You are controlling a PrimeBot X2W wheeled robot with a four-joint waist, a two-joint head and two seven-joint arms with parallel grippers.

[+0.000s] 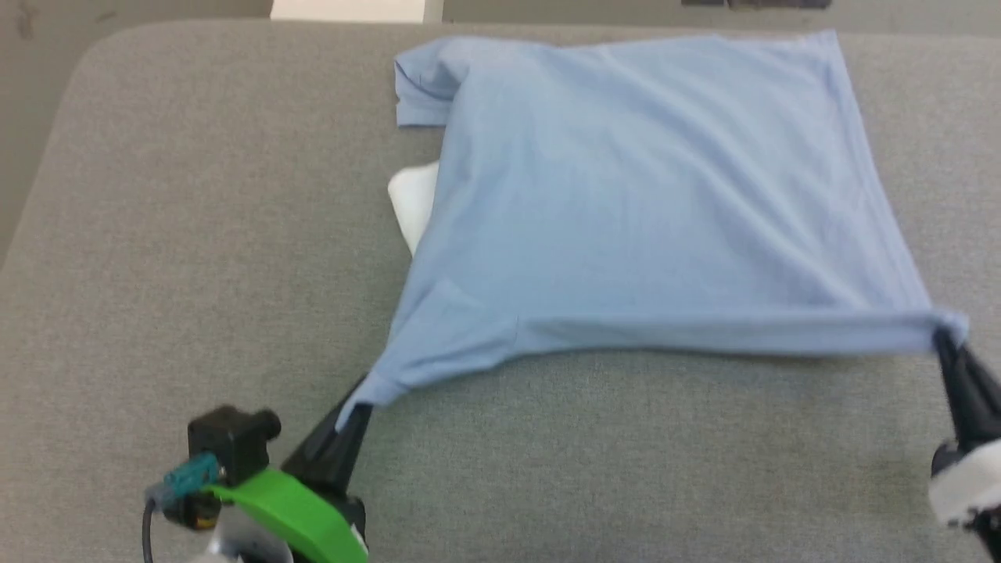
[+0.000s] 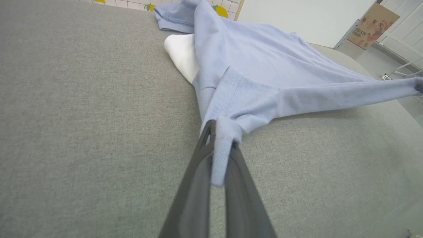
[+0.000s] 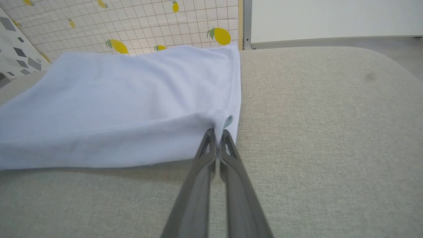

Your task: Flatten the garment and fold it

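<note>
left pincer (image 1: 361, 403), lowest and closest in the head view beneath its green bracket (image 1: 297, 508), is clenched on the near left corner of the garment (image 1: 649, 203). the left wrist view shows a ribbed cuff edge squeezed between its two dark fingers (image 2: 198, 172).

widest of all is the grey cloth-covered table (image 1: 195, 234), which carries everything. across its far right half the garment is spread as a rough blue square, lying sideways, neck end to the left and bottom hem to the right. most of it rests on the table. its near edge is drawn into a tight straight band between the two pincers and seems raised a little, since a shadow runs under it.

next in size, the far sleeve (image 1: 422, 86) sits bunched and turned in at the far left corner. just nearer, the white collar (image 1: 414, 203) pokes out from under the left edge.

right pincer (image 1: 948, 338), at the right border, grips the near right hem corner, with a small tuft of cloth nipped between its tips in the right wrist view.

the two grips are set well apart, most likely so that tension along the near edge smooths the body. i judge this to be the flattening step, with no fold made yet. the tucked far sleeve and hidden collar look like the parts that need straightening.
</note>
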